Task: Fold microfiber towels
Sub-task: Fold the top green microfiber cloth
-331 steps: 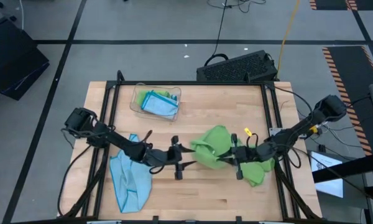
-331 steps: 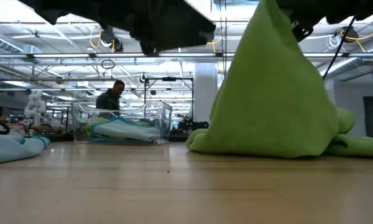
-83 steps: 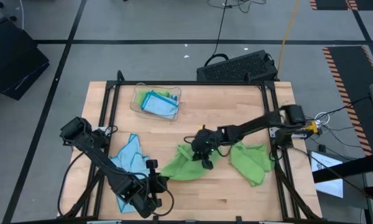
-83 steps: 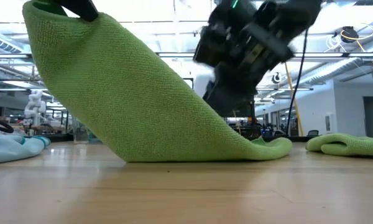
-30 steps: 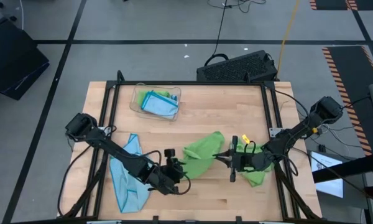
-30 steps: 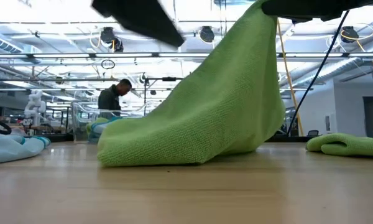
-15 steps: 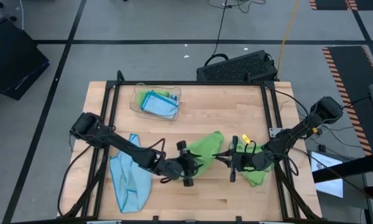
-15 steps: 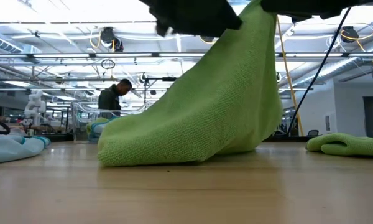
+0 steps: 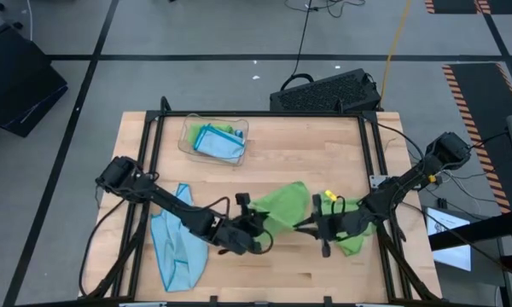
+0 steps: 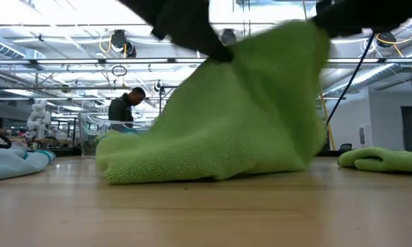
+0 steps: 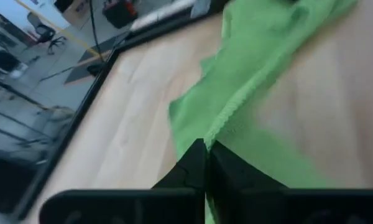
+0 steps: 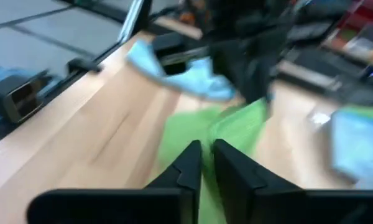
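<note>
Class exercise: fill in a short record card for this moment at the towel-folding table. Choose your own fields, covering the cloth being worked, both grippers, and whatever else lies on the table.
Cloth in work: green towel, mid-table, one side lifted off the wood
Left gripper: shut on the green towel's edge
Right gripper: at the towel's opposite side; grip unclear
Waiting cloths: blue towel at the left, second green towel at the right
Clear tray: far left of the table, folded towels inside
Background: a person beyond the table

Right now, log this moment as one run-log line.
left gripper: shut on green towel edge | right gripper: at towel's opposite side, grip unclear | towel: partly lifted | blue towel: unfolded
</note>
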